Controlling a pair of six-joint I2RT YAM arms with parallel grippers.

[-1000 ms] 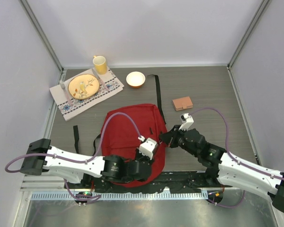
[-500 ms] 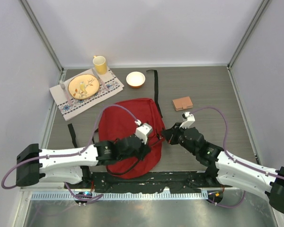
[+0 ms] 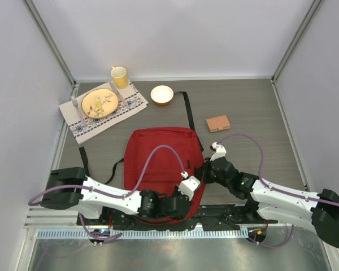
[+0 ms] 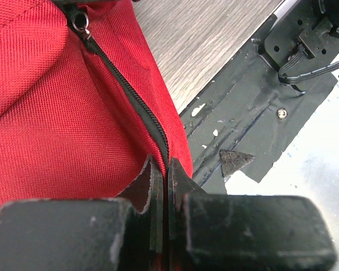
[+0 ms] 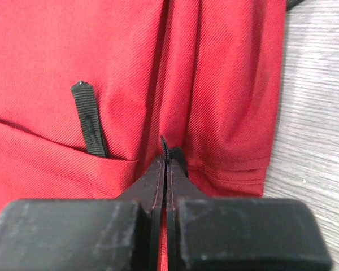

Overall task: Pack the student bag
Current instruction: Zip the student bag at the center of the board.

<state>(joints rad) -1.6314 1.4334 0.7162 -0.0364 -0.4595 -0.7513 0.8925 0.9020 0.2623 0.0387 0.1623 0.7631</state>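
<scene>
Grey table (image 3: 243, 107) | student bag (image 3: 161, 152) flat at centre, toward 6 o'clock | left tool (image 4: 161, 167) pinching fabric at its 4 o'clock corner, right tool holding the zip pull at its right edge | risk: thin bite slipping if pulls oppose, bag sliding.

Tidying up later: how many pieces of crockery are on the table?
3: a yellow mug at the far left, a round yellow plate on the patterned cloth mat, a white-and-orange bowl right of them.
</scene>
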